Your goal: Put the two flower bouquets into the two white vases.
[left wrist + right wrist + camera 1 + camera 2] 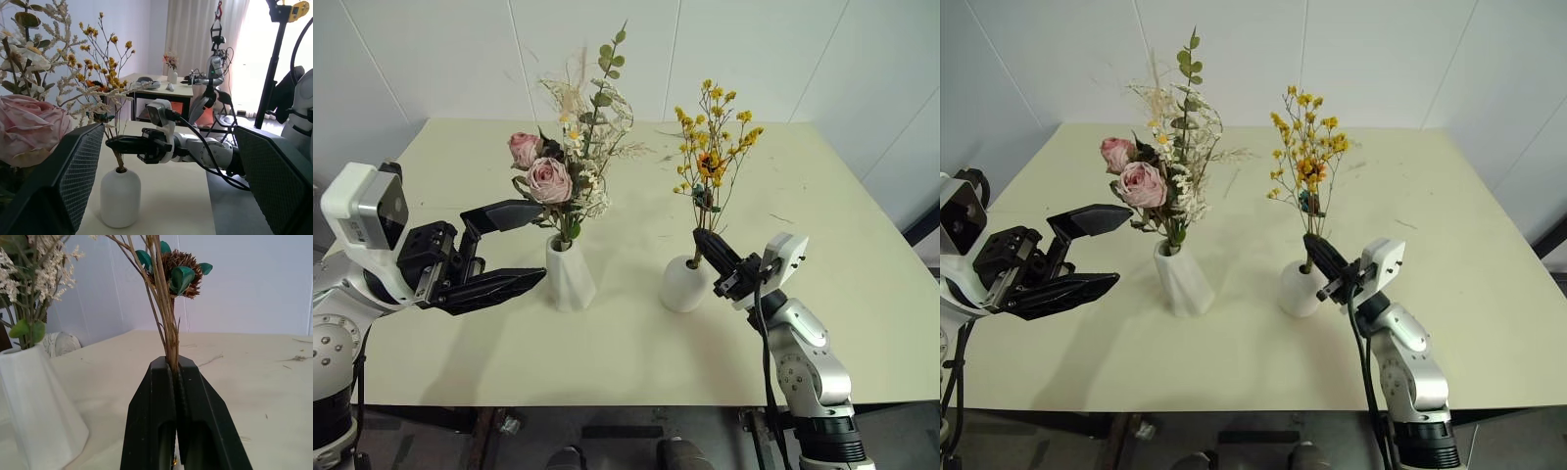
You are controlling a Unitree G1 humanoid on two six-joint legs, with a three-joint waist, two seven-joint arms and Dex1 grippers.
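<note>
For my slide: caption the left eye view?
Right gripper seats yellow bouquet in round vase; rose bouquet already in tall vase.

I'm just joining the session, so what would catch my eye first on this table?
The pink rose bouquet stands in the taller white vase left of centre, with the open left gripper beside it. To the right, the right gripper pinches the yellow bouquet stems just above the rounded white vase.

Head stereo pair overlooks table [862, 294]; wrist cameras close, level, facing vases.
</note>
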